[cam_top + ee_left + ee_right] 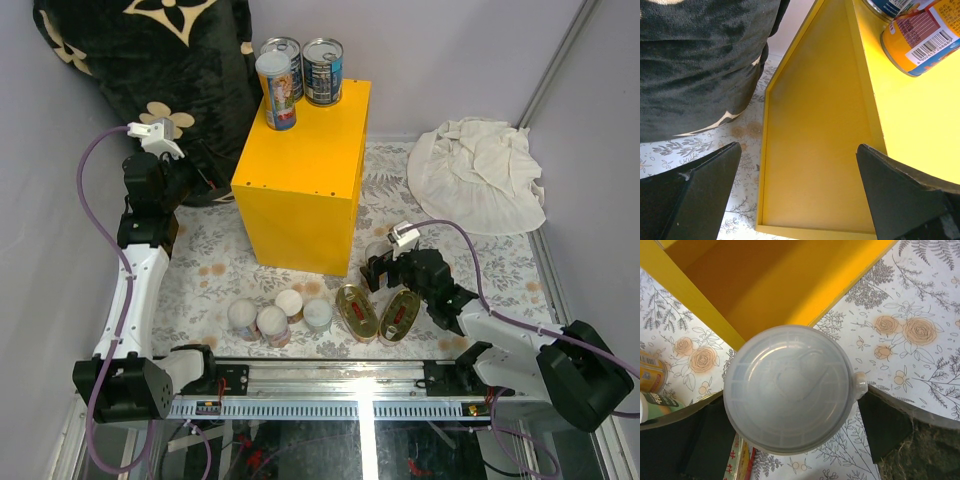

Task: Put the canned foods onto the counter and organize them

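Observation:
The yellow counter stands on the floral mat. Three cans stand on its top: an orange cartoon-label can in front and two silver-topped cans behind. My right gripper is open around a small white-lidded can just in front of the counter's open face. It also shows in the top view. Several white-lidded cans and two oval gold tins lie near the front edge. My left gripper is open and empty beside the counter's left side.
A black floral blanket is heaped at the back left, close to my left arm. A white cloth lies at the back right. A metal rail runs along the near edge. Grey walls close in the sides.

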`<move>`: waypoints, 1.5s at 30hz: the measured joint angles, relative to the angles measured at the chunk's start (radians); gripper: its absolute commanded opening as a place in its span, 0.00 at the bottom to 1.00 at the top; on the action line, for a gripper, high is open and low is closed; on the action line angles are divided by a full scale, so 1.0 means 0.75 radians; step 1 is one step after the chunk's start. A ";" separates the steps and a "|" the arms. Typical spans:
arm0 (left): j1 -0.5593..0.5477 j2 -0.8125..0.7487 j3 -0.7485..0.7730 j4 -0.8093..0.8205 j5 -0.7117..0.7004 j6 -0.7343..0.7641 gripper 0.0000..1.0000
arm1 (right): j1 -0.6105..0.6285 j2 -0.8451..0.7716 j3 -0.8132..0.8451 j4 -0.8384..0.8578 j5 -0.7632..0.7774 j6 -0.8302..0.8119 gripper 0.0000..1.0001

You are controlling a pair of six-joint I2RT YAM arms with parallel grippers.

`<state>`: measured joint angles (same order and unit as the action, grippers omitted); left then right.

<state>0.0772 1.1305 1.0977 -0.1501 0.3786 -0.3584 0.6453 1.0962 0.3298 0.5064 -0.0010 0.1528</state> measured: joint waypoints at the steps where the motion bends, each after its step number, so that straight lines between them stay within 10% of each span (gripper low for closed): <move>1: 0.000 0.002 0.000 0.001 0.004 -0.004 1.00 | 0.001 0.001 -0.007 0.025 0.001 0.001 0.99; 6: 0.001 0.005 -0.006 0.016 0.009 -0.012 1.00 | 0.001 0.019 -0.034 0.102 0.000 0.002 0.86; 14: -0.007 0.001 -0.055 0.091 -0.004 -0.081 1.00 | 0.003 0.019 -0.022 0.094 0.016 0.028 0.40; 30: -0.053 -0.141 -0.322 0.332 -0.155 -0.450 1.00 | 0.004 -0.091 -0.015 -0.068 0.077 0.115 0.00; 45: -0.055 -0.087 -0.194 0.172 -0.137 -0.369 1.00 | 0.004 -0.259 0.440 -0.555 0.097 -0.040 0.00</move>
<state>0.0360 1.0649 0.9520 -0.0208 0.2760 -0.6353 0.6479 0.9016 0.6601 0.0898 0.0719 0.1226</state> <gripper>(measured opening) 0.995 0.753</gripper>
